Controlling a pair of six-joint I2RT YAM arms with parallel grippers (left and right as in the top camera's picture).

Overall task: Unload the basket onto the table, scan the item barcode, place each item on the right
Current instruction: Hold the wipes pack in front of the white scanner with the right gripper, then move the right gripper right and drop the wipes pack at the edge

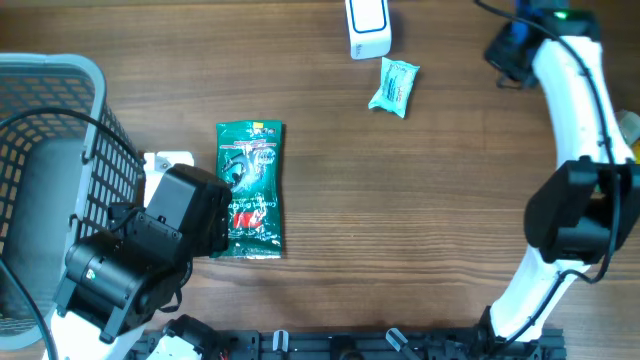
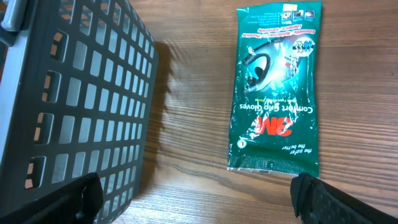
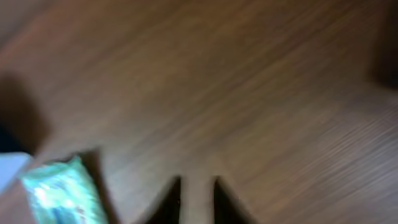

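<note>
Step in hand: approach, no item held yet. Nothing is at the scanner.

Left hand (image 2: 196,190): fingers wide apart and empty. It hangs well above the table (image 1: 420,200), between the basket (image 1: 60,70) and the green glove packet (image 1: 251,190). One finger is on the basket side, and the other is just off the packet's near corner.

Right hand (image 3: 196,186): the wrist view is blurred. The two fingertips show a narrow strip of bare wood between them, so I read them as slightly apart and holding nothing. The small teal packet (image 1: 393,87) sits off to the side of the fingers, not between them.

The glove packet lies flat, printed face up, long edge roughly parallel to the basket wall and well apart from the scanner (image 1: 366,25). The scanner lies at the far edge, just beside the teal packet. I can't make out a barcode on the upward face; the small panel at the far end is too fine to read.

Judgement: the glove packet looks like the item the left hand will take next.

Next move calls for:
- shifting the left hand sideways over the packet's near end
- pinching that thin, flat edge
- lifting it and carrying it to the scanner, probably turned over to find the code

Risk: the slick film may slide rather than lift.
</note>
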